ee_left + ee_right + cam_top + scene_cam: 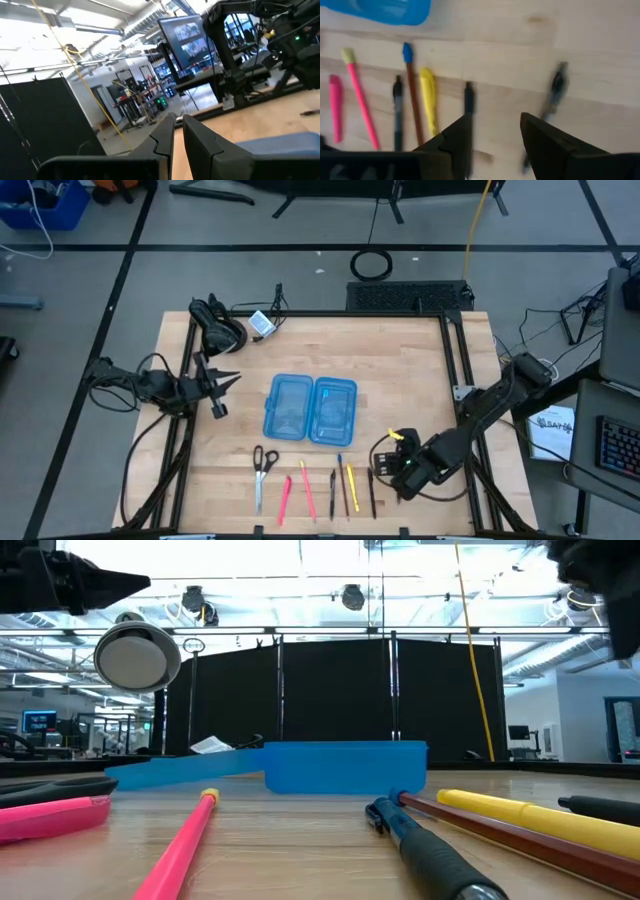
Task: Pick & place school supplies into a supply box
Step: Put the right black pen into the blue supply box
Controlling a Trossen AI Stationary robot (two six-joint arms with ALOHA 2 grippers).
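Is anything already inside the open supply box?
No, in the high view both halves of the supply box lie open with nothing in them.

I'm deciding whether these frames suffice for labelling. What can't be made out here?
- Supply box contents: high view too small; low view shows only its wall.
- Scissors: missing from the right wrist view, cut off by its edge.
- Black pen beside the right gripper: motion-blurred.
- Left gripper: its view shows mostly room, not the supplies.

Bare desk (400, 365) upper right of frame, open supply box (310, 408) blocking centre, pens (320, 492) crowding bottom edge (right tool (398, 465) beside them)
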